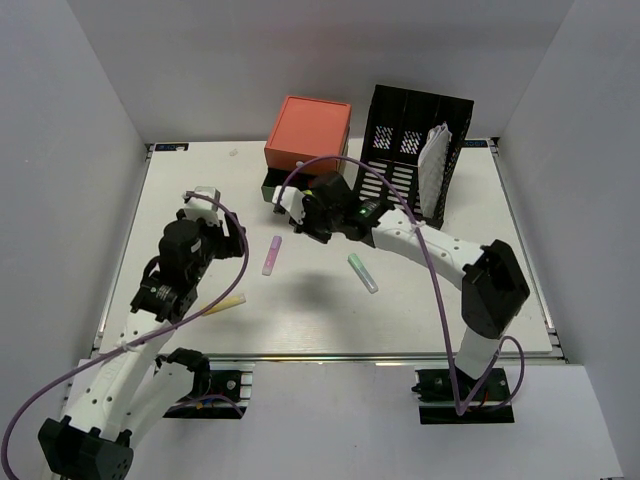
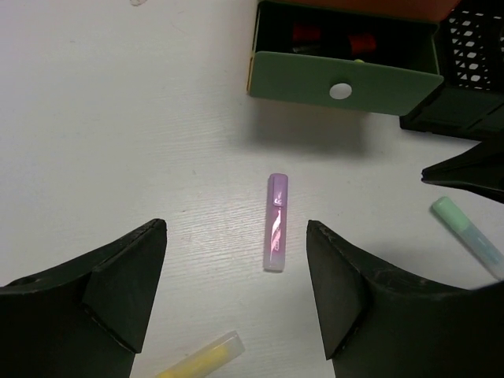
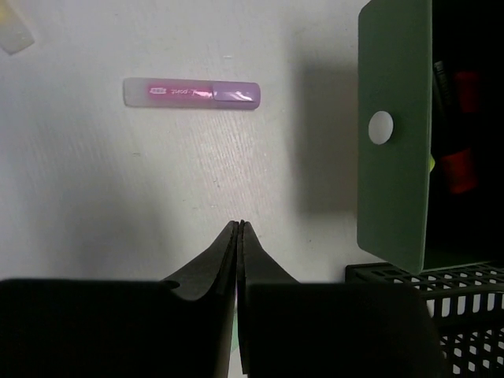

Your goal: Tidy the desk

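Left pincer (image 2: 236,244) gapes wide at the frame's bottom, its fingers framing the purple highlighter (image 2: 276,235), which lies mid-frame on the counter (image 2: 118,118) that fills the view. Likely light, stiff and slick, the highlighter may roll on that hard flat surface, so grip across mid-barrel. Right pincer (image 3: 239,236), bottom centre, is pressed closed and empty.

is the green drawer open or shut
Open. The green drawer sits pulled out from the orange-topped box, with red items visible inside it.
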